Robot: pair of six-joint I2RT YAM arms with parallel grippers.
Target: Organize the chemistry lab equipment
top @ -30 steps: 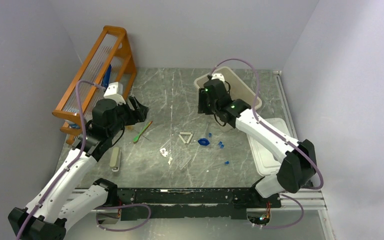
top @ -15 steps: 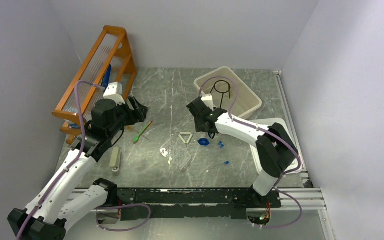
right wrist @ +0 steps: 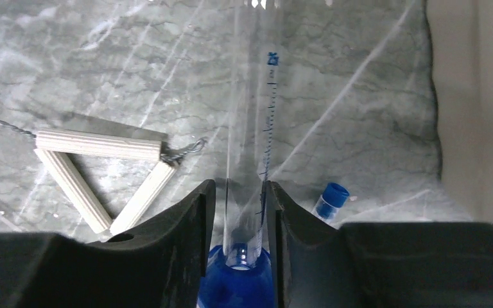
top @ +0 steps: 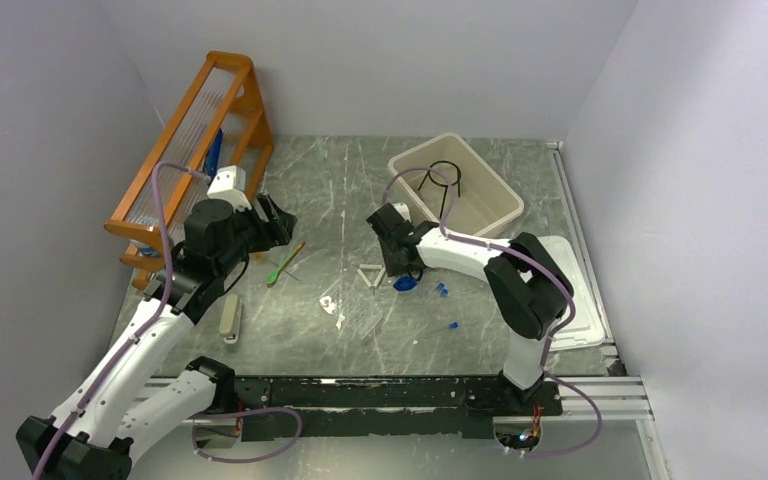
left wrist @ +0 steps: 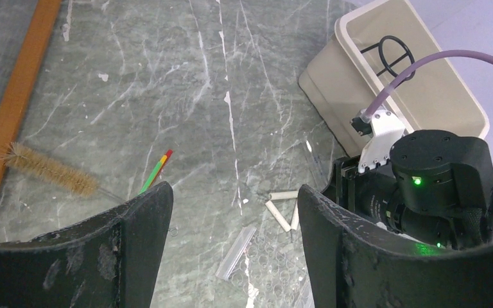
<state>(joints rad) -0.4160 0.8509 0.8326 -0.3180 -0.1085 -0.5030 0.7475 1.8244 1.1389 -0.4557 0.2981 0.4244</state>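
Right wrist view: right jaws either side of clear marked tube [right wrist: 249, 128], grip unclear. Top view: tube too faint. Left jaws wide open.

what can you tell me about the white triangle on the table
The white triangle is three pale ribbed rods, ceramic by the look, strung on thin wire twisted into short tails at two corners. It is open in the middle and lies flat on the grey marbled table, near the centre. Nothing seems to touch it: the right gripper, its fingers around a clear graduated tube, stands just beside it.
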